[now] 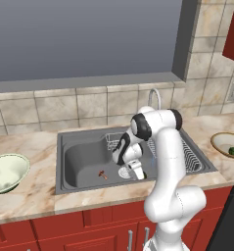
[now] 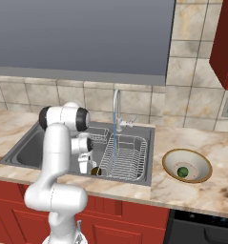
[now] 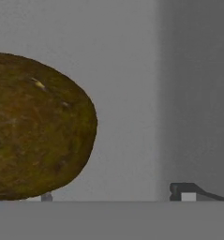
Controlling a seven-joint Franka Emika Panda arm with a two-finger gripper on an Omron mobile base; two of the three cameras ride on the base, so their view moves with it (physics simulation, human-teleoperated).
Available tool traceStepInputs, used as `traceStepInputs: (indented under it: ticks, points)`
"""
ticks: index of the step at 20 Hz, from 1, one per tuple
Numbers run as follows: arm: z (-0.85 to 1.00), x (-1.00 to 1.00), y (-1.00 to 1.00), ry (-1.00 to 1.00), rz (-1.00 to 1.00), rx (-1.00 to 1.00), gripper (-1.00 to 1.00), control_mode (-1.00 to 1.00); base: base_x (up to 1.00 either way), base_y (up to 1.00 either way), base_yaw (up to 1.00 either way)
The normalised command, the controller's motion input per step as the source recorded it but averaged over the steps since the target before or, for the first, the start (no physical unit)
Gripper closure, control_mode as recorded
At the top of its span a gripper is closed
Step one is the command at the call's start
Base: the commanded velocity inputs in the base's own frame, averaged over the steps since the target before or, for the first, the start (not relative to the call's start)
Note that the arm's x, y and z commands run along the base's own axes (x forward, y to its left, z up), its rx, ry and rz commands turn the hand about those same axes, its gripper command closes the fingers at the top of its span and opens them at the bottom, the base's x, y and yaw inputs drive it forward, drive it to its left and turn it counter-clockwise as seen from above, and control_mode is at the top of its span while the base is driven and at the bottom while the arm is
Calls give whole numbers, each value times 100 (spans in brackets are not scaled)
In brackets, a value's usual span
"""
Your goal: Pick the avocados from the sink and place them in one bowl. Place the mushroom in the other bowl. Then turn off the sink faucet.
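My gripper (image 1: 137,173) reaches down into the sink (image 1: 81,162), beside the round white drain (image 1: 123,172), and it is open. In the hand view the dark olive-brown avocado (image 3: 38,126) lies very close on the sink floor. It covers most of the left fingertip, and the right fingertip (image 3: 187,192) stands free. From the right base view, this avocado (image 2: 96,170) lies just right of the gripper (image 2: 84,168). The bright green avocado (image 2: 182,171) rests in the shallow tan bowl (image 2: 201,164) on the right counter. The mushroom (image 1: 102,173) lies on the sink floor, left of the drain. The pale green-cream bowl (image 1: 20,164) stands on the left counter. Water runs from the faucet (image 2: 116,112).
A wire rack (image 2: 129,155) fills the sink's right half, close to the gripper. The tiled back wall rises behind the faucet. A red cabinet (image 2: 225,38) hangs at the upper right.
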Motion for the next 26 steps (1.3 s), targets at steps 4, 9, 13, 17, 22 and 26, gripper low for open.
traceStepInputs:
  ticks: [4, 9, 13, 17, 22, 26]
  points:
    - [9, -1, 0, 0, 18, 0, -100, -100, 0, 0, 0]
    - [16, 0, -3, 0, 14, 0, -100, -100, 0, 0, 0]
    - [24, 7, -3, -3, 9, 0, -100, -100, 0, 0, 0]
    - [20, 11, 0, -2, 8, 0, -100, -100, 0, 0, 0]
    - [11, 9, 0, -1, 8, 0, -100, -100, 0, 0, 0]
    - [4, 11, 0, 0, 11, 0, -100, -100, 0, 0, 0]
